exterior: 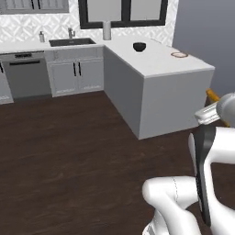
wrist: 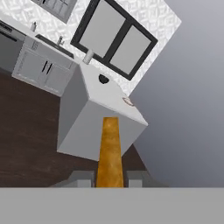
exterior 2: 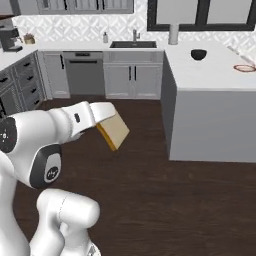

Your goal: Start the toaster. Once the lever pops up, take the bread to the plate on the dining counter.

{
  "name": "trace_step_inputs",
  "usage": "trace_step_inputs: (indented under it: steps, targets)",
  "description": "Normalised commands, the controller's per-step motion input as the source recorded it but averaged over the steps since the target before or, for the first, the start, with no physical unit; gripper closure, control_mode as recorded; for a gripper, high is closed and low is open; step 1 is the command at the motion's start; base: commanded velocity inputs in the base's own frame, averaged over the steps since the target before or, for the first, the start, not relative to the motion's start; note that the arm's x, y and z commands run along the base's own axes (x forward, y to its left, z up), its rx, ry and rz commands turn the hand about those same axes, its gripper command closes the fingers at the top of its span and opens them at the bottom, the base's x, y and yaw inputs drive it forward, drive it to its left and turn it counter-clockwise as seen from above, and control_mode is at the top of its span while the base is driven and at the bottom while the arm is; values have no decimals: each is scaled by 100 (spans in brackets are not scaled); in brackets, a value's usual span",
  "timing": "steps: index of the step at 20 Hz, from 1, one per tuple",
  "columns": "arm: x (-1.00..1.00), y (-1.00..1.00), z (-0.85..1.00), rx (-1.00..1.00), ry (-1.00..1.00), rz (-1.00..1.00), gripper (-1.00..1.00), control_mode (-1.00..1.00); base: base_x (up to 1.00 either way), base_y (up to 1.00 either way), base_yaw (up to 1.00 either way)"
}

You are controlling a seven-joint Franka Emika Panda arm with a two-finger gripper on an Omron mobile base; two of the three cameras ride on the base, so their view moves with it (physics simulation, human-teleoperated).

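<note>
My gripper (wrist: 109, 179) is shut on the bread (wrist: 109, 151), a flat tan-orange slice that sticks out past the fingers. In the right base view the bread (exterior 2: 114, 131) hangs over the dark floor, held by the gripper (exterior 2: 102, 121), well short of the dining counter (exterior 2: 210, 75). The plate (exterior 2: 245, 68) with its red-orange rim lies near that counter's far right edge, also seen as the plate (exterior: 179, 55) and the plate (wrist: 127, 102). The white-topped dining counter (exterior: 156, 62) stands ahead of me. The toaster is out of view.
A dark round bowl (exterior: 139, 46) sits on the counter, left of the plate. A grey cylinder (exterior: 107, 30) stands at the counter's back corner. Along the back wall run a sink (exterior 2: 133, 44), white cabinets (exterior 2: 131, 79) and a dishwasher (exterior 2: 84, 75). A coffee machine (exterior 2: 10, 38) stands far left.
</note>
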Motion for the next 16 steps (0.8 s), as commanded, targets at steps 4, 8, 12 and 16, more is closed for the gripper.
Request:
trace_step_inputs:
  steps: [4, 8, 12, 16]
  targets:
    - [0, 0, 0, 0, 0, 0, 100, 100, 100, -56, 0]
    - [0, 0, 0, 0, 0, 0, 100, 100, 100, -73, 0]
    - [0, 0, 0, 0, 0, 0, 100, 100, 100, -99, 0]
    - [0, 0, 0, 0, 0, 0, 100, 100, 100, -100, 2]
